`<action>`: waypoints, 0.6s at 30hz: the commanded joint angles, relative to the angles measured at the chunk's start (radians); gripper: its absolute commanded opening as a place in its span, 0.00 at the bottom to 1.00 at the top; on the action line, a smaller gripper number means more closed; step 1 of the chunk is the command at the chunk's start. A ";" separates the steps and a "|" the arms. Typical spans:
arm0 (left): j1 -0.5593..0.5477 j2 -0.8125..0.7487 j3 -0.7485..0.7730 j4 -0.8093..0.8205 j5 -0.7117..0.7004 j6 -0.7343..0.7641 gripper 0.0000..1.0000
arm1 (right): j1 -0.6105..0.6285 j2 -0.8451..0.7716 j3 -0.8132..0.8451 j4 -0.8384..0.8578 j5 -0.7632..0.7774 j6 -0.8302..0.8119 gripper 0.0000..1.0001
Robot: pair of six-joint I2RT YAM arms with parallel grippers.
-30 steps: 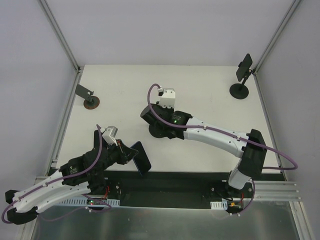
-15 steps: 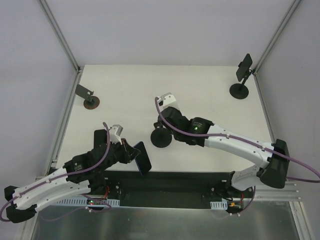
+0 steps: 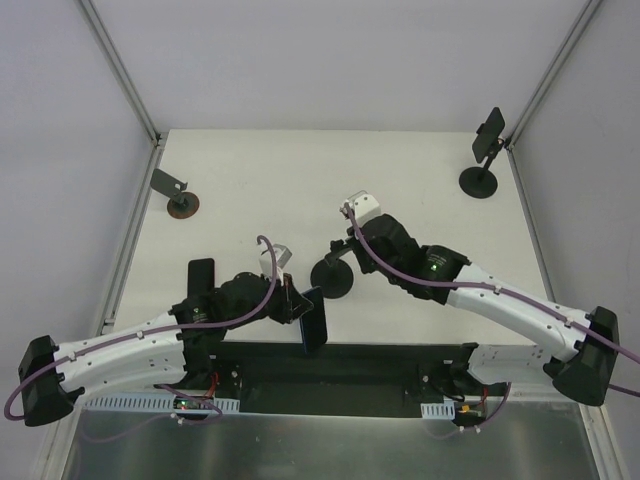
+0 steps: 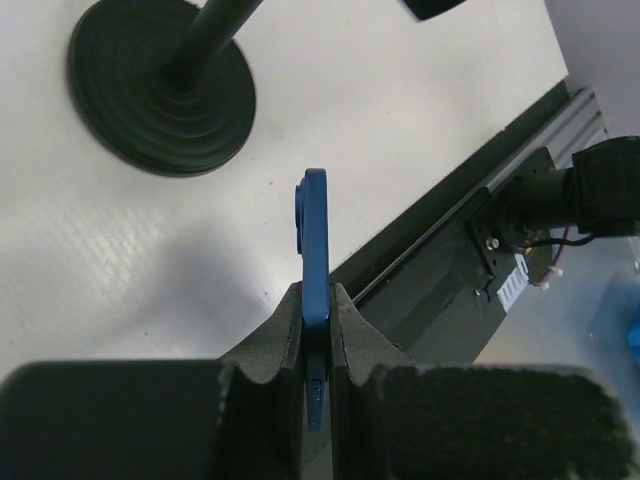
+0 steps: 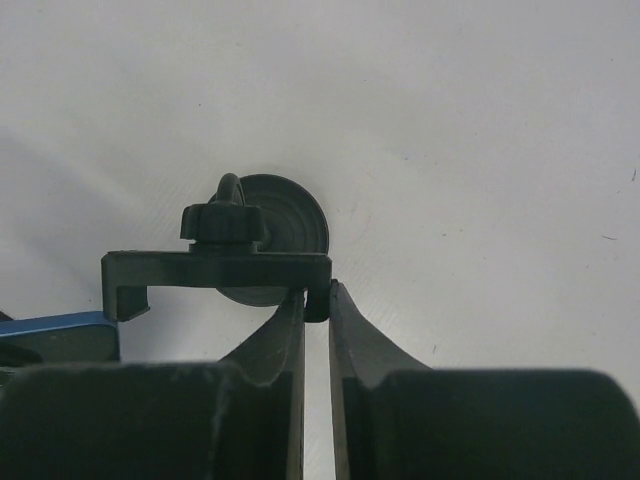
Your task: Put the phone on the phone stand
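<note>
Left wrist view: left gripper [image 4: 315, 303] clamped tight on blue phone [image 4: 314, 235], edge-on, near 6 o'clock edge of table [image 4: 400, 120], ready for slotting. Phone stand [image 4: 160, 95] just beyond, at 11 o'clock. Right gripper [image 5: 316, 300] pinches end of cradle [image 5: 215, 268], likely steadying it. Spare stand [image 3: 480, 160] far off at 1 o'clock.

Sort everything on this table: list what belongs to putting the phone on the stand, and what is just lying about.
In the job:
- blue phone, clamped edge-up in the left claw
- black phone stand, its cradle pinched by the right claw

Lying about:
- dark stand in the far right corner
- small stand at the left edge
</note>
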 commanded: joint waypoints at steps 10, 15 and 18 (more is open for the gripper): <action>0.026 -0.011 -0.002 0.485 0.291 0.115 0.00 | -0.039 -0.069 -0.097 0.044 -0.133 -0.048 0.01; 0.035 -0.051 0.005 0.510 0.343 0.197 0.00 | -0.079 -0.093 -0.115 0.064 -0.193 -0.089 0.01; 0.071 -0.008 0.073 0.479 0.406 0.249 0.00 | -0.099 -0.105 -0.112 0.061 -0.236 -0.103 0.01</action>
